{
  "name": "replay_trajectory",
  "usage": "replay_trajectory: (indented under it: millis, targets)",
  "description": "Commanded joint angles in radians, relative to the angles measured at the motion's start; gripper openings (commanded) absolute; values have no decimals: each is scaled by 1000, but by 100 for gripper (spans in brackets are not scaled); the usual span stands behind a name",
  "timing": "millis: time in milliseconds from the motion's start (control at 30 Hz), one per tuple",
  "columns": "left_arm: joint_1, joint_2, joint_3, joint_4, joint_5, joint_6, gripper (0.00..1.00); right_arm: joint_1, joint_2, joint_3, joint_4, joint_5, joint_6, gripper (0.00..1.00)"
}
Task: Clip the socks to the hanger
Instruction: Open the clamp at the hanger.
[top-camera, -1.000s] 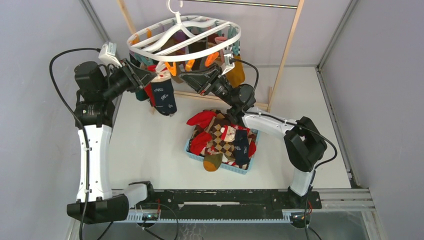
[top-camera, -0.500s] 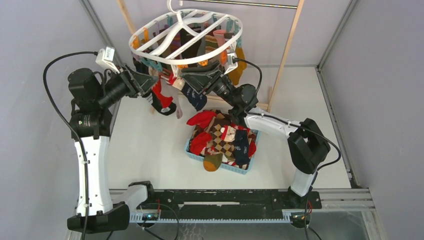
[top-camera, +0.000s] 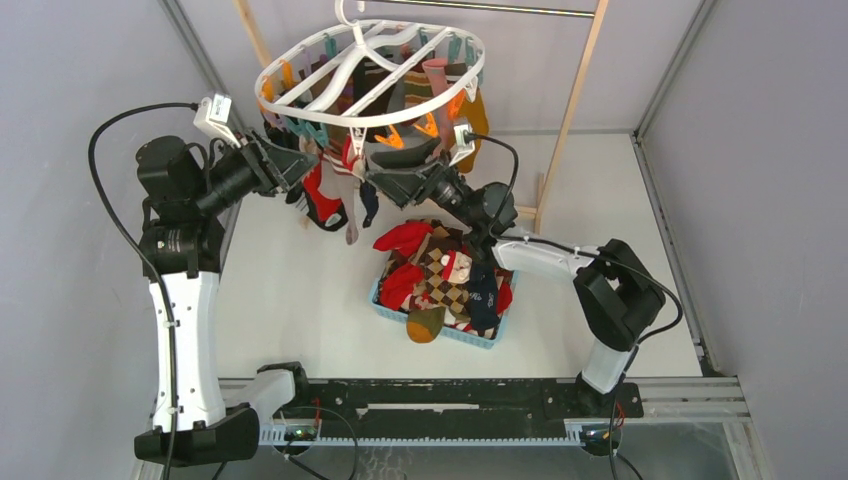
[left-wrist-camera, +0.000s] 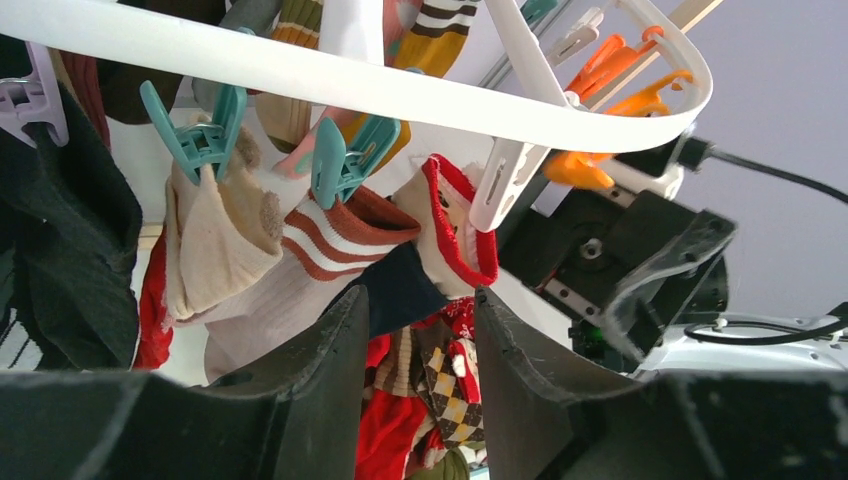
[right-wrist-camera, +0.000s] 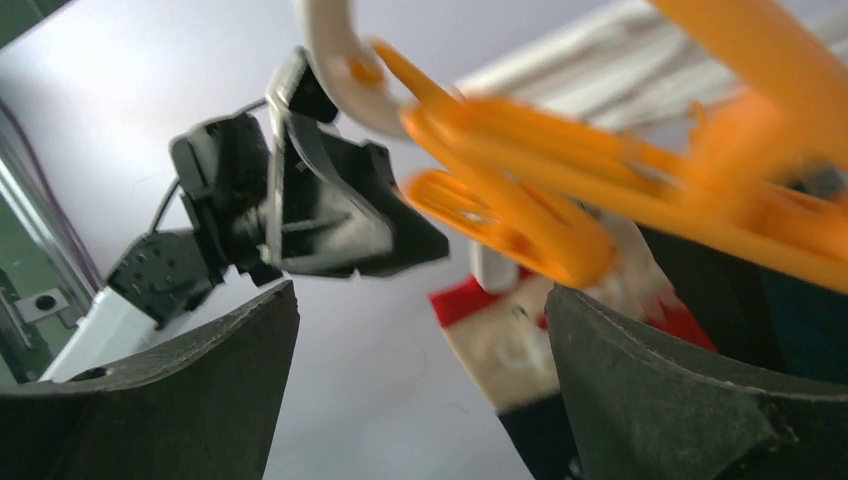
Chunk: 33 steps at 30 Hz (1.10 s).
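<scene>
The white oval hanger (top-camera: 370, 75) hangs at the top centre, with socks on its teal and orange clips. A cream sock with a red cuff and navy foot (top-camera: 352, 190) hangs from a white clip (left-wrist-camera: 503, 180) on the ring's near edge. My left gripper (top-camera: 300, 165) is just left of it, open. In the left wrist view the sock's (left-wrist-camera: 450, 225) navy part hangs just past the left gripper (left-wrist-camera: 420, 292), not pinched. My right gripper (top-camera: 385, 180) is open wide just right of the sock, under blurred orange clips (right-wrist-camera: 520, 200). More socks (top-camera: 440, 275) fill the basket.
A blue basket (top-camera: 478, 340) sits on the white table below the hanger, right of centre. Light wooden frame poles (top-camera: 575, 100) rise behind it. Grey walls close in left and right. The black rail with both arm bases runs along the near edge.
My right gripper has opened wide. The hanger has swung up and levelled. The red-cuffed sock has swung right and now hangs from its clip.
</scene>
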Motion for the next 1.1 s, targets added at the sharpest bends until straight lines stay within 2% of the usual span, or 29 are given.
replay_trajectory:
  millis: [0, 167, 367, 633, 833, 1067]
  targets:
    - [9, -10, 17, 10, 29, 10, 46, -34, -82, -112, 77, 18, 13, 100]
    - [9, -6, 17, 10, 33, 8, 46, -81, -73, -123, 159, -30, 85, 100]
    - [9, -1, 24, 11, 33, 8, 46, -101, -6, -2, 199, -130, 156, 100]
    - [9, 0, 28, 12, 33, 8, 46, -92, 69, 100, 216, -135, 183, 100]
    - [9, 1, 41, 4, 35, 10, 46, -76, 102, 126, 232, -138, 198, 94]
    - [10, -9, 49, -16, 28, 35, 45, -76, 97, 105, 269, -105, 197, 80]
